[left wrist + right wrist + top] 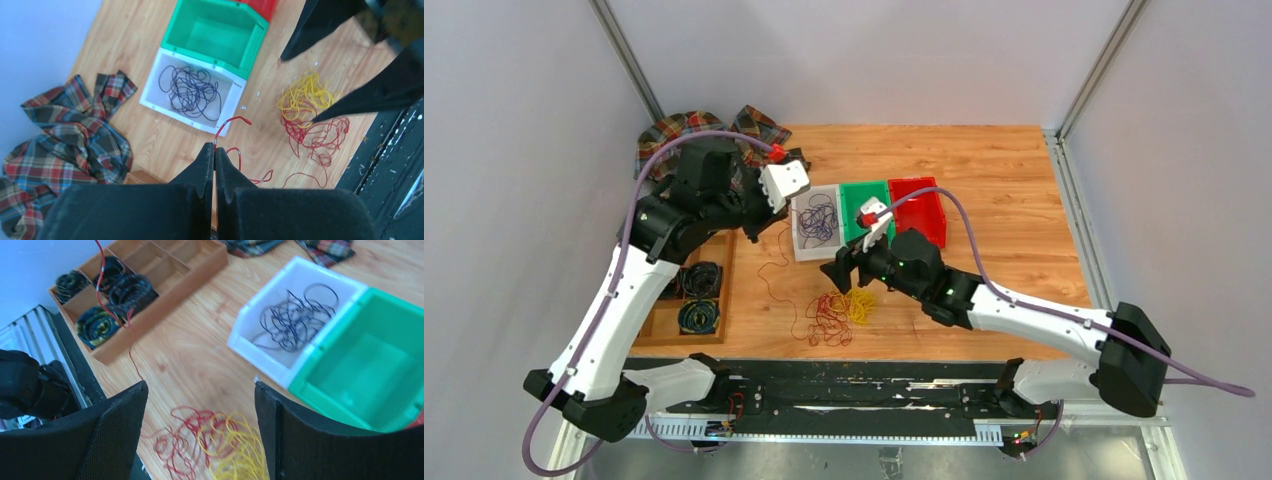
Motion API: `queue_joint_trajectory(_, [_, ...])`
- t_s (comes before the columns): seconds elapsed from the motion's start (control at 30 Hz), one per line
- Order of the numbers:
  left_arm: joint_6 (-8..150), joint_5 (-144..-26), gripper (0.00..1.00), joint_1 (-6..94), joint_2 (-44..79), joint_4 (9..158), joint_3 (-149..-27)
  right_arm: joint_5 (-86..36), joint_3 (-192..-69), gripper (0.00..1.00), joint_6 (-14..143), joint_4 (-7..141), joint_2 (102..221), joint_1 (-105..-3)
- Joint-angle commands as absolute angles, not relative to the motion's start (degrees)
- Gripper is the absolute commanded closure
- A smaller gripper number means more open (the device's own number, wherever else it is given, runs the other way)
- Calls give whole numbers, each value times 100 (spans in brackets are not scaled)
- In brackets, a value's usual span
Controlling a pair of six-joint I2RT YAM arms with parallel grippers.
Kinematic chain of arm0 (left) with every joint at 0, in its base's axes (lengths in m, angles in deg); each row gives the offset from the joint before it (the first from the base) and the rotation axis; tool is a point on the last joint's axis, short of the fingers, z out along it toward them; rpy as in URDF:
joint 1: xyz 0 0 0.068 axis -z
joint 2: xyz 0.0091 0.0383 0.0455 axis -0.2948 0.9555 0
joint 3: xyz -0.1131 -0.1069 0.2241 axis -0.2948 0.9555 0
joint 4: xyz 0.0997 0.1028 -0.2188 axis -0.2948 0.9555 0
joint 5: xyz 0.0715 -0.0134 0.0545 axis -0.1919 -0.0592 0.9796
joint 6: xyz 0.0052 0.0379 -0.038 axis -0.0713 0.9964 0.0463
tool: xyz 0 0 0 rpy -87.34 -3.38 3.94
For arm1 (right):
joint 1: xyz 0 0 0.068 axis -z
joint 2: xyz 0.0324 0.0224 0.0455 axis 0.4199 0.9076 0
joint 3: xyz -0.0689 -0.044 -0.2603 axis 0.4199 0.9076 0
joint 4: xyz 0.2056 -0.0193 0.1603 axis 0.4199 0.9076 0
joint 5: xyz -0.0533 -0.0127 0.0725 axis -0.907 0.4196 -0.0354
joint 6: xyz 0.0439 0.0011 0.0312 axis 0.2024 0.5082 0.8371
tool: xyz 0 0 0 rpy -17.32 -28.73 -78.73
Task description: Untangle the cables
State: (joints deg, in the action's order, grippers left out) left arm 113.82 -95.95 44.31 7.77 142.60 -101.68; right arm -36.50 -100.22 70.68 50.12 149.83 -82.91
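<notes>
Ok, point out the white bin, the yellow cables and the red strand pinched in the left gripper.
white bin (151, 75): left wrist view, on its left rim.
yellow cables (302, 95): left wrist view, middle of the bundle.
red strand (232, 119): left wrist view, the arch just above the left gripper (214, 146).

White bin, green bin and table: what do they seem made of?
The white bin and the green bin: likely moulded plastic, smooth, evenly coloured, faint sheen. The table: wood or wood-look laminate; grain lines and plank seams show, matte.
</notes>
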Motion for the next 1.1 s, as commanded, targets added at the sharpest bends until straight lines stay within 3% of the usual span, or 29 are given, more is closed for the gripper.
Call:
queue_joint_trajectory(0.0, [11040,-9827,100,4457,665,14417,-10751,-3297,-10458,22,7061,4167,15539,-8524])
queue_joint_trajectory(0.4, [11180,-9553,100,4457,535,14412,-11321,-2572,-10348,22,7465,3629,16609,-8962])
queue_joint_trajectory(0.67, [11248,-9460,100,4457,496,14412,-11287,-2403,-10502,32,7793,3521,17328,-8995])
queue_joint_trajectory(0.77, [11313,-9365,100,4457,478,14412,-11283,-2396,-10710,48,7844,3643,17615,-8995])
queue_joint_trajectory(0.9, [11532,-9168,100,4457,327,14412,-10987,-2727,-10767,94,7721,3981,17361,-8989])
queue_joint_trajectory(0.93, [11618,-9113,99,4457,267,14408,-10824,-2864,-10755,99,7662,4099,17212,-8982])
queue_joint_trajectory(1.07, [11906,-8936,98,4457,52,14395,-9935,-3156,-10555,99,7481,4364,16423,-8856])
